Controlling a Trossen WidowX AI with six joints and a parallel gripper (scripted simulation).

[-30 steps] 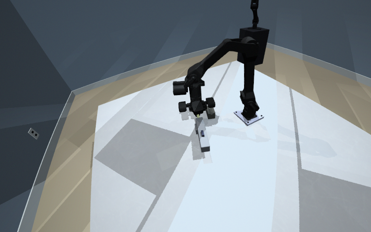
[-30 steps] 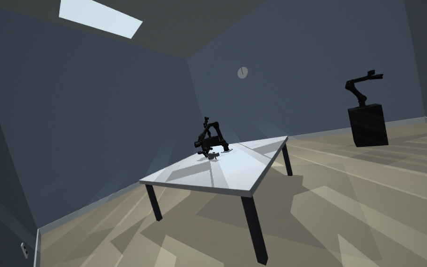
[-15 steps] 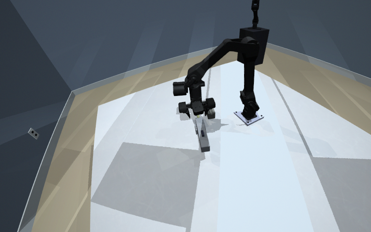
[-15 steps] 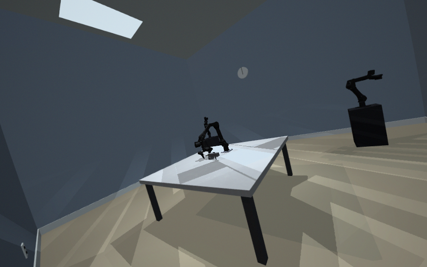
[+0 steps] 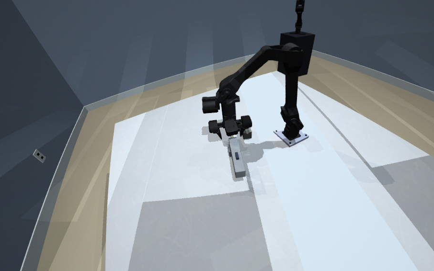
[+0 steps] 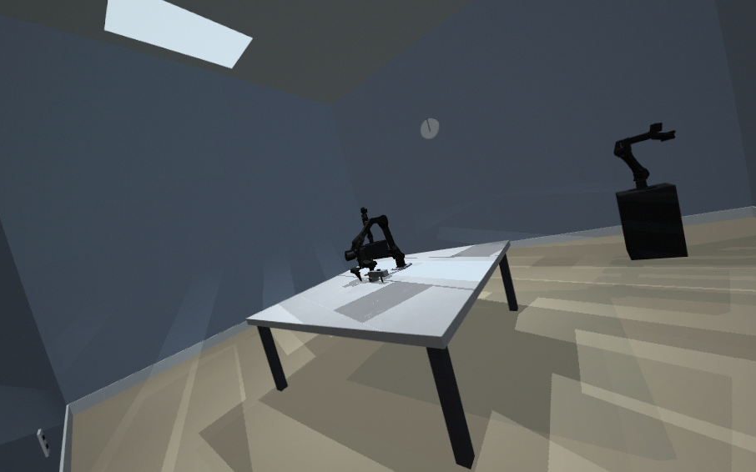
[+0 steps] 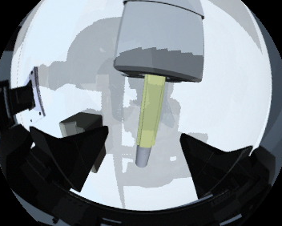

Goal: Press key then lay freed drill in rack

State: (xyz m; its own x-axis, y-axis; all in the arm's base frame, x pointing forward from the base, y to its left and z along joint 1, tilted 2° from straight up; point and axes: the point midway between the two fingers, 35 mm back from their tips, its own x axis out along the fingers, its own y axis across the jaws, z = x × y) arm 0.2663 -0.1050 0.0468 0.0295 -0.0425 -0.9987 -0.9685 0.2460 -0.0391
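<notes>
We see the yellow-green drill [image 5: 231, 136] [image 7: 151, 112] sticking out of the grey housing [image 5: 238, 165] [image 6: 377, 274] [image 7: 160, 38], its silvery tip between the gripper's [image 5: 231, 136] [image 6: 370, 279] [image 7: 144, 131] widely parted fingers, clasped by neither. Inside the housing, we lose sight of the drill's rear; the exterior view is too small for us to make it out. Our arm [image 5: 250, 69] [image 6: 390, 234] [image 7: 20, 98] arches over, its wrist pointing down at the housing's drill end.

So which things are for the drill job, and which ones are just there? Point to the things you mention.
For the job:
- gripper [image 5: 231, 136] [image 6: 370, 279] [image 7: 146, 134], open
- grey holder [image 5: 238, 166] [image 6: 380, 273] [image 7: 163, 36]
- blue button [image 5: 236, 155], probably the key
- yellow stick [image 7: 151, 112], probably the drill
- dark block [image 5: 246, 134] [image 7: 88, 119], maybe the rack; I can't tell

Just there:
- clock [image 6: 429, 128]
- wall socket [image 5: 39, 155] [image 6: 43, 442]
- spare arms [image 5: 298, 17] [image 6: 631, 156]
</notes>
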